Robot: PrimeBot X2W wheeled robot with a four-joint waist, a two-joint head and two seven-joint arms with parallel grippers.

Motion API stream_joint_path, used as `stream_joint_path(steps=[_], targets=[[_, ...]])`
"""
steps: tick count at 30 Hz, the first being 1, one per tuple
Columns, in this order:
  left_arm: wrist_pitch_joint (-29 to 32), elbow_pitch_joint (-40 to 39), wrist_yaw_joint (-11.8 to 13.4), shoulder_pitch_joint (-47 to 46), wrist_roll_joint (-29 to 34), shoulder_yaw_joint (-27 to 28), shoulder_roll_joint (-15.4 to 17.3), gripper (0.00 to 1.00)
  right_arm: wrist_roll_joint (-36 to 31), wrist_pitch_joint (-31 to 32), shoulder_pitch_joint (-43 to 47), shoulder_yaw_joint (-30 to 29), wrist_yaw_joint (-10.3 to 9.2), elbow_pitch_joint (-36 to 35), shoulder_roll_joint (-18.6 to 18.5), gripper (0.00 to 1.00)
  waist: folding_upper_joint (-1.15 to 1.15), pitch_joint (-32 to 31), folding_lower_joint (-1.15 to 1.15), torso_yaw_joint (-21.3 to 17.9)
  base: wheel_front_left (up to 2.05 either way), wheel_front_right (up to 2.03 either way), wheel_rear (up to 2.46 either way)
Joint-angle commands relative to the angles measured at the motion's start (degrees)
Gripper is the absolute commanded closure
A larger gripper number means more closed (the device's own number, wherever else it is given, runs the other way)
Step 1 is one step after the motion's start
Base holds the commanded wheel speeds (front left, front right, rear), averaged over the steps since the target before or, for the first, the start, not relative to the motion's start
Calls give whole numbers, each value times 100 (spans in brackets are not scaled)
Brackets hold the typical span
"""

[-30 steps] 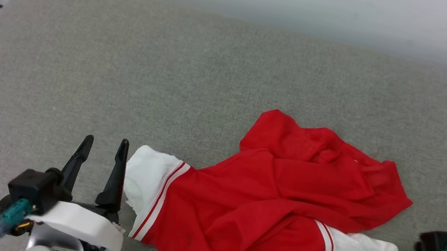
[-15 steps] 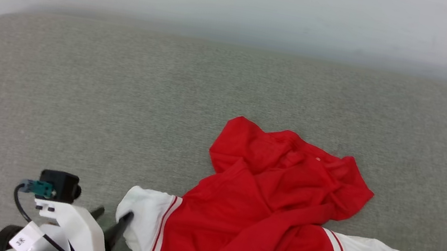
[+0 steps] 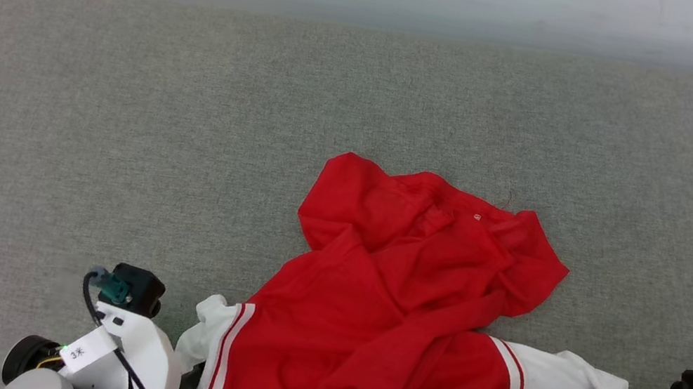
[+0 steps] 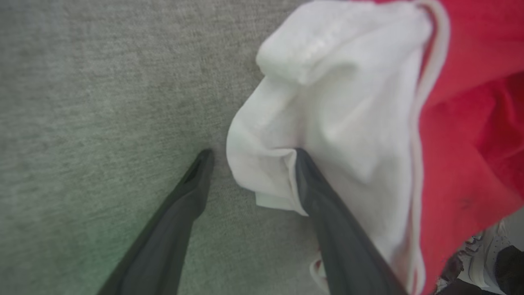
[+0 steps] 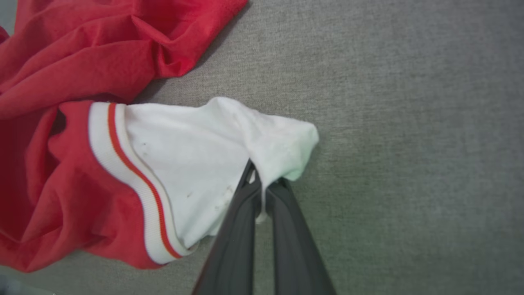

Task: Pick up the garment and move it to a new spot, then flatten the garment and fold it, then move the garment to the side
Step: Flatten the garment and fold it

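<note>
The left end effector [image 4: 251, 153] has dropped astride a sleeve [image 4: 348, 102], jaws apart. The right end effector [image 5: 262, 182] clamps the shirt's [image 3: 401, 290] other sleeve [image 5: 196, 143]; lifting looks near.

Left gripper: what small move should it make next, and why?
Probably close the left gripper on the white sleeve. Its fingers stand open with the sleeve's edge between them. The right gripper is shut on the other sleeve of the red shirt, so a second grip would likely allow lifting it evenly.
</note>
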Motion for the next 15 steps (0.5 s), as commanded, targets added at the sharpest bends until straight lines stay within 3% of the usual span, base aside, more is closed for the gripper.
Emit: stream_joint_path(steps=[1,2,3,5,8,15], targets=[[278,375,-43,229,-2,-309,-147,0,0,-20,-61,-1,-4,12,18,100,0,31,0,-24,0,0,0],[413,463,-71,245,21,-423,-163,0,5,-32,-83,-2,-4,24,12,100,0,40,0,-30,0,0,0],[491,514,-97,245,40,-516,-170,51,0,-48,-109,-18,-4,33,1,100,0,48,0,-36,0,0,0],[564,547,-155,232,17,-598,-209,100,-9,-63,-153,-46,-4,47,-16,100,0,44,0,-35,0,0,0],[382,422,-99,153,84,-515,-179,100,-46,-143,-168,-111,-4,71,-41,100,0,-10,0,7,0,0,0],[-434,-289,489,36,395,113,47,100,-111,-406,-195,-225,-5,77,-47,100,0,-290,0,175,0,0,0]])
